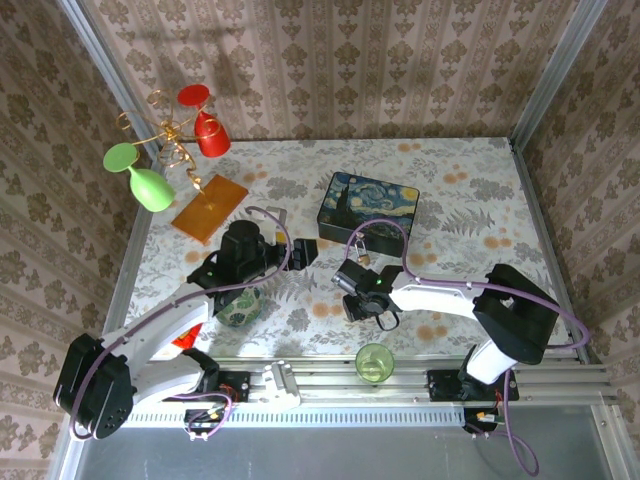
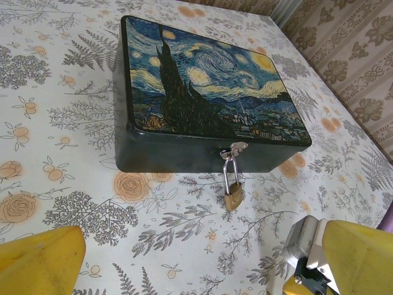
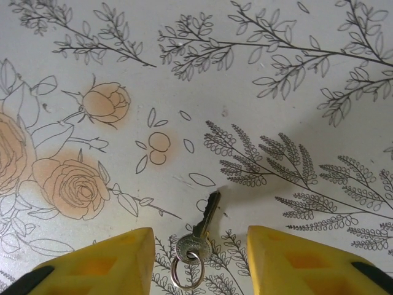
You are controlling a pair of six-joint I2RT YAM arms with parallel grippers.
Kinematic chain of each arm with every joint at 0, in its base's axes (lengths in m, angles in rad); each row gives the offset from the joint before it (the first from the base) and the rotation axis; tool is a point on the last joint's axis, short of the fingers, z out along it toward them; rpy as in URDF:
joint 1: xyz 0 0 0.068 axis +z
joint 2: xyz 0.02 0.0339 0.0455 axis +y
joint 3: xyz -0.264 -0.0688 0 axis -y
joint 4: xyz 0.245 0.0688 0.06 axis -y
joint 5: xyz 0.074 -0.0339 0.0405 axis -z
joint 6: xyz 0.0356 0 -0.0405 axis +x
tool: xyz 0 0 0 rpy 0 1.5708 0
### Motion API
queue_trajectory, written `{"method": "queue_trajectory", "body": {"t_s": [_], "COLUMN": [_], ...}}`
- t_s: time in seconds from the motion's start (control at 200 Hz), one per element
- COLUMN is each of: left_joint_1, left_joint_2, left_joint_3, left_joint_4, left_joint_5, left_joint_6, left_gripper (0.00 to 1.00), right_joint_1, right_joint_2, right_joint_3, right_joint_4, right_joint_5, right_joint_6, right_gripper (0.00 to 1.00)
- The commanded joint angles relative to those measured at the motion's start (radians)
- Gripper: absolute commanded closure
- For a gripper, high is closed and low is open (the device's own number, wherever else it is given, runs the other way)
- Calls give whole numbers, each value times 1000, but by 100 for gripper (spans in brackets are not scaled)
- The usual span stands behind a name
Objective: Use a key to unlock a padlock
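Observation:
The small brass padlock (image 2: 233, 195) hangs by its silver shackle from the hasp of the starry-night box (image 2: 202, 86) and rests on the tablecloth in front of it. From above, the padlock (image 1: 364, 258) lies just ahead of my right gripper (image 1: 352, 280). The silver key (image 3: 199, 233), on a small ring, lies flat on the cloth. My right gripper (image 3: 201, 239) straddles it, yellow fingers (image 3: 104, 261) apart on either side and not touching it. My left gripper (image 2: 196, 264) stands wide open and holds nothing, short of the padlock.
A gold wire stand (image 1: 175, 150) with a red and a green glass sits on a wooden base at the back left. A green cup (image 1: 374, 362) stands at the near edge. A dark patterned round object (image 1: 240, 305) lies under the left arm. Walls close in the table.

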Motion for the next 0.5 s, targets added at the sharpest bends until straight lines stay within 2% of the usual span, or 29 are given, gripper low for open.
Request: {"method": "queue_trajectory", "body": {"t_s": [0.0,0.495], "left_joint_1": [-6,-6], "left_joint_2": [13,25], "left_joint_3": [-5,-14], "left_joint_4": [30,39], "left_joint_5": [12,-6], "left_joint_6": [-22,-22], "left_gripper": [0,0], "right_joint_1": [11,49], "right_joint_2": [15,38], "right_joint_3": [-4,-11], "right_joint_4": [-38,-58], "right_joint_5": [40,41], "right_joint_6": [39,95], "right_gripper": [57,67]}}
